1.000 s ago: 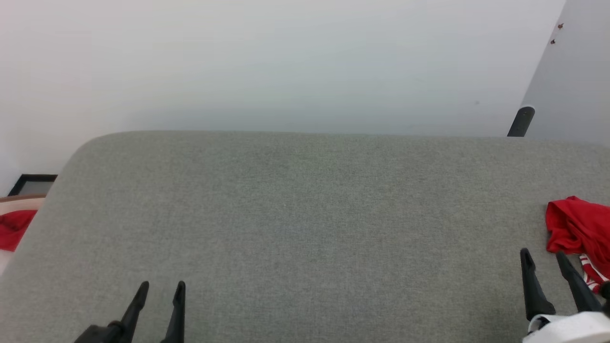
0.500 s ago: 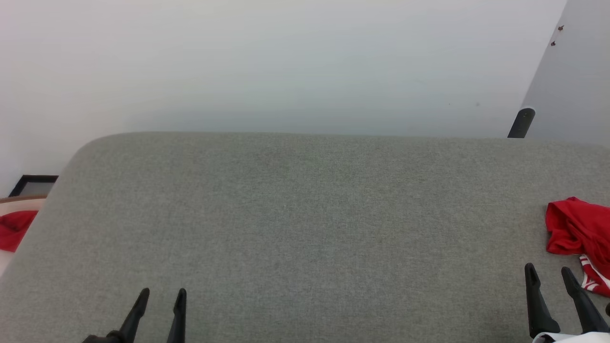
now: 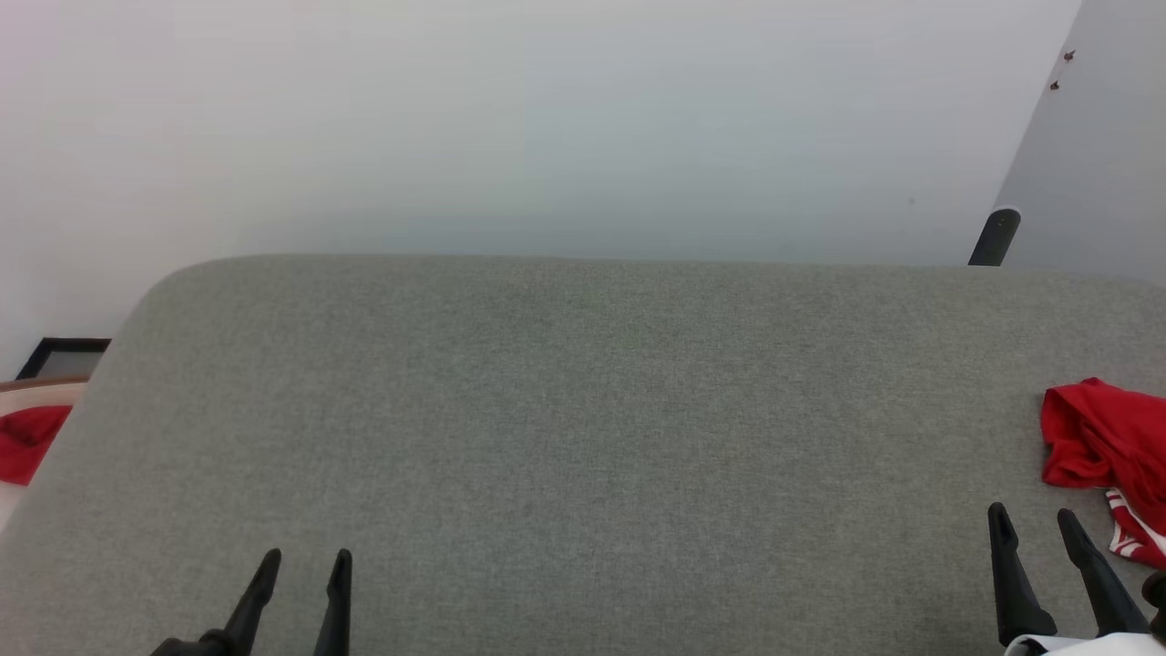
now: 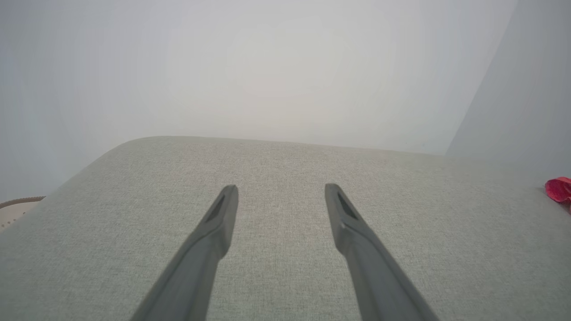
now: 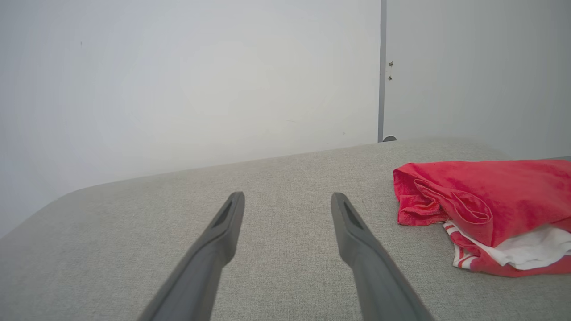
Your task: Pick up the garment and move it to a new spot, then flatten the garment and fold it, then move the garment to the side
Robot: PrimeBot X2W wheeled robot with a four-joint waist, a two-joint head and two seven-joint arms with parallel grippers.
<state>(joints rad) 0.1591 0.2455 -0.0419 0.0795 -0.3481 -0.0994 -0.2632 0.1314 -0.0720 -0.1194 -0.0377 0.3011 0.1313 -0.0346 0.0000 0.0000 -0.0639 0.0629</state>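
The garment (image 3: 1107, 446) lies crumpled at the right edge of the grey padded surface (image 3: 583, 410), roughly midway between its near and far sides. It is a bunched red heap, with a bit of white cloth and red-and-white striped trim poking out on the side towards the near edge of the surface (no lettering is visible from here).

The right gripper (image 3: 1032, 512) hangs over the near right part of the surface, just beside the garment but clear of it. Its fingers (image 5: 352, 236) are spread wide with nothing but bare grey fabric between them. The left gripper (image 3: 308, 554) hangs over the near left part of the surface, well apart from the garment. Its fingers (image 4: 218, 223) are likewise spread, and they hold nothing.

The middle of the surface is bare grey weave out to its rounded far left corner. Behind its far edge rises a plain pale wall (image 3: 547, 118), and a short dark post (image 3: 995, 237) stands at the far right end. Off the left side of the surface, lower down, a red cloth (image 3: 27, 442) sits inside a pale rim, with a small black frame (image 3: 64, 351) just beyond.
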